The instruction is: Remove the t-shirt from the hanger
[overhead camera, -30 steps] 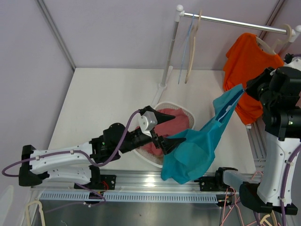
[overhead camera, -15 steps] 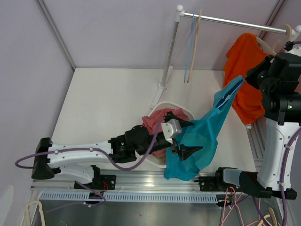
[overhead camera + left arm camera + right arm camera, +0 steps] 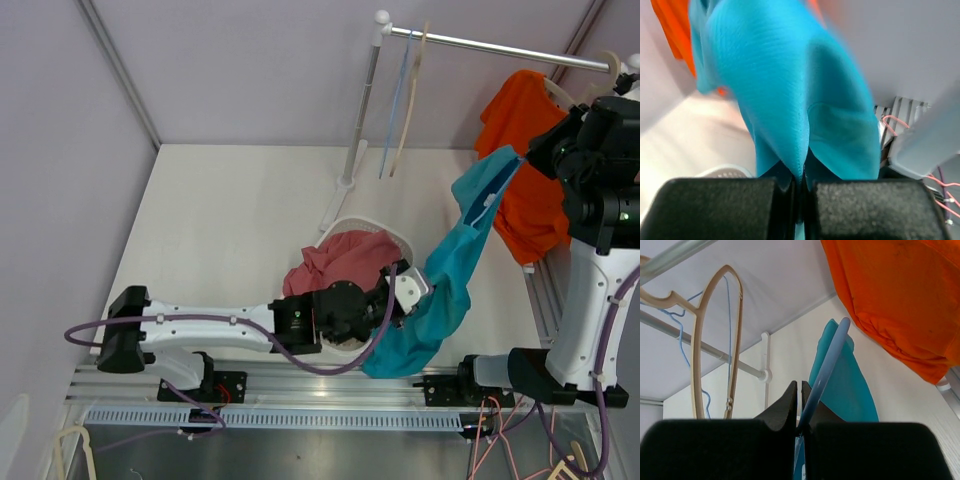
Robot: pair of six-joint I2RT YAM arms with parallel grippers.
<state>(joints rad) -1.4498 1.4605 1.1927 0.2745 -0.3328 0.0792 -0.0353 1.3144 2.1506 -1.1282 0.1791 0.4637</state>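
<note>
– Two claws, and only one shows its tips from overhead: the left gripper [image 3: 400, 310] is buried in cloth, and the right gripper [image 3: 530, 160] sticks out to the left of its own black wrist.
– The wrist views settle it. The left fingers [image 3: 715, 210] are pressed together on a fold of the teal t-shirt [image 3: 455, 270], and the right ones are clamped on the blue hanger [image 3: 829, 357].
– How much of that hanger can be seen?
– One slim arm, running from the jaws into the shirt. Its hook and far end are hidden, and the top of the left wrist view is blurred.
– And the shirt?
– Teal and fine-ribbed, hanging in the air in a long slanted drape from the right claw down to the left. It's over the near right side of the white table [image 3: 230, 220], just beside the white basket [image 3: 397, 238] of pink clothes [image 3: 340, 258].
– Behind it?
– An orange t-shirt [image 3: 520, 130] on the metal rail [image 3: 500, 45], partly covered by the right arm. A wooden hanger [image 3: 405, 110] and a thin blue wire hanger [image 3: 392, 100] hang further along. Pale lilac walls close in the table.
</note>
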